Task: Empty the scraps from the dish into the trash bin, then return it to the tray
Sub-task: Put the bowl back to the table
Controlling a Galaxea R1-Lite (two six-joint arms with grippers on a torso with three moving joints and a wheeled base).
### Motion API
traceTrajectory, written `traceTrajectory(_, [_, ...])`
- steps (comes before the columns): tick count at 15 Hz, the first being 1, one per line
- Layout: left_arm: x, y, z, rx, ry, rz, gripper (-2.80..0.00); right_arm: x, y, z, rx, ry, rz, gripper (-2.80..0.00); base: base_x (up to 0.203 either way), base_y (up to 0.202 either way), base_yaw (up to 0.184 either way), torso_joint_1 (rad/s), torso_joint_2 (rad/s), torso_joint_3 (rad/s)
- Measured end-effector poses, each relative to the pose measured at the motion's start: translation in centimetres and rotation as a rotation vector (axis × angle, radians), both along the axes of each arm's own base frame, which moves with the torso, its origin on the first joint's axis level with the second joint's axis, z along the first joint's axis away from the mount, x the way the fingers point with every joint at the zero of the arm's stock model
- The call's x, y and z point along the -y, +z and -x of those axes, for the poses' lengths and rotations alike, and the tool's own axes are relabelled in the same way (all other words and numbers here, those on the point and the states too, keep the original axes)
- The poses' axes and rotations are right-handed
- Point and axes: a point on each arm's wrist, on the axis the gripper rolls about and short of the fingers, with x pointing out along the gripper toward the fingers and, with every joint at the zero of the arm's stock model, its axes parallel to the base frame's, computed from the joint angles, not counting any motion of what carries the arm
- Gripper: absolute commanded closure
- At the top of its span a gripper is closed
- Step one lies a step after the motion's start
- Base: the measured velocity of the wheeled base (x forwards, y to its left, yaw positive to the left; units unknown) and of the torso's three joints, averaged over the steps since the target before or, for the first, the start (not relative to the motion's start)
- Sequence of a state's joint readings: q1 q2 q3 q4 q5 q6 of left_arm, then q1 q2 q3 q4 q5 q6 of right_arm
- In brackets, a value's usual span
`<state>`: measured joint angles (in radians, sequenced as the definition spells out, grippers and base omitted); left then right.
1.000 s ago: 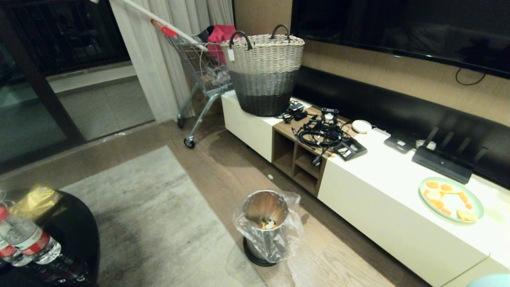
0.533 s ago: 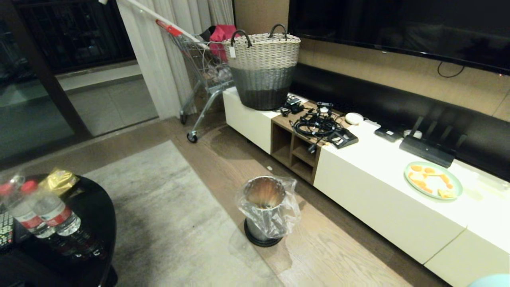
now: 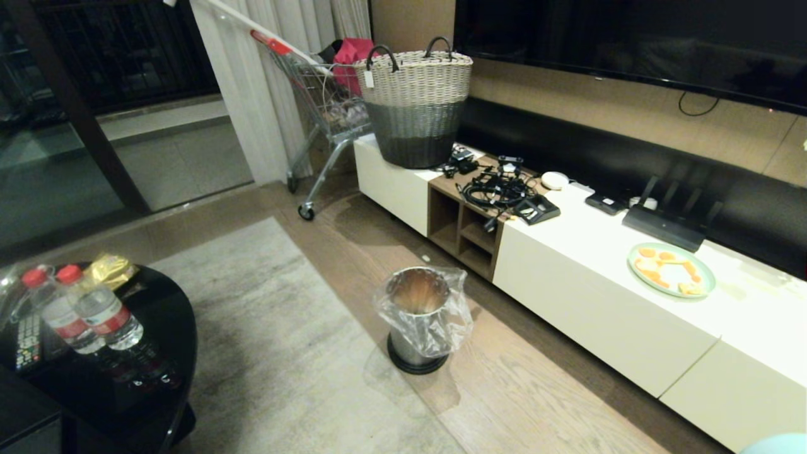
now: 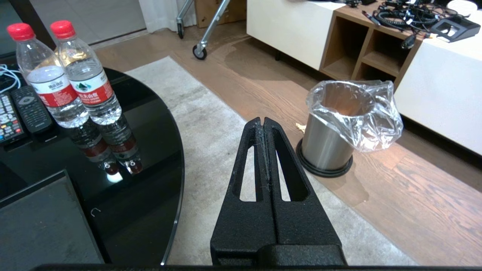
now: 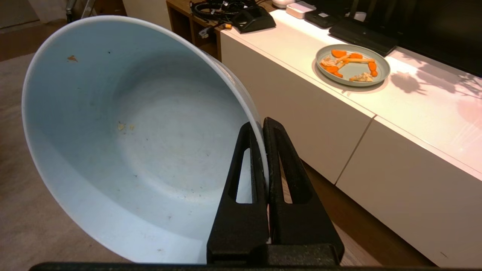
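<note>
From the head view, neither arm shows; the trash bin (image 3: 418, 328) stands on the wood floor beside the rug, near a long white cabinet (image 3: 605, 296) that carries a green plate (image 3: 671, 269) of orange pieces. A black round table (image 3: 126, 378) with two water bottles (image 3: 88, 315) sits at the robot's left. Seen from the left wrist, the left gripper (image 4: 263, 124) has its jaws clenched on nothing, hanging above the rug between table and bin. Seen from the right wrist, the right gripper (image 5: 260, 130) has its jaws clamped on the rim of the dish (image 5: 124, 139), which is tipped on its side and bare but for a few crumbs. Emptying looks done; returning the dish is the step in hand. No tray can be made out with certainty, so the next move calls for finding it and levelling the dish.
</note>
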<state>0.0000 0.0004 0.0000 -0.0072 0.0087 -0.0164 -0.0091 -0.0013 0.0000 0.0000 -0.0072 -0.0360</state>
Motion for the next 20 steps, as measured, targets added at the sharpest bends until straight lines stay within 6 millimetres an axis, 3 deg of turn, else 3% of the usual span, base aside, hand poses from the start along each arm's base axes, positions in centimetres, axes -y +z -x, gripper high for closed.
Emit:
traceTrajectory(8, [0.0, 0.0, 0.0, 0.0, 0.0, 0.0, 0.0, 0.0, 0.01, 0.0, 0.002, -0.002, -0.009, 0.0, 0.0, -0.001, 0.011, 0.0, 0.0, 0.001])
traceTrajectory(20, [0.0, 0.0, 0.0, 0.0, 0.0, 0.0, 0.0, 0.0, 0.01, 0.0, 0.001, -0.002, -0.007, 0.0, 0.001, -0.009, 0.164, 0.003, 0.0, 0.001])
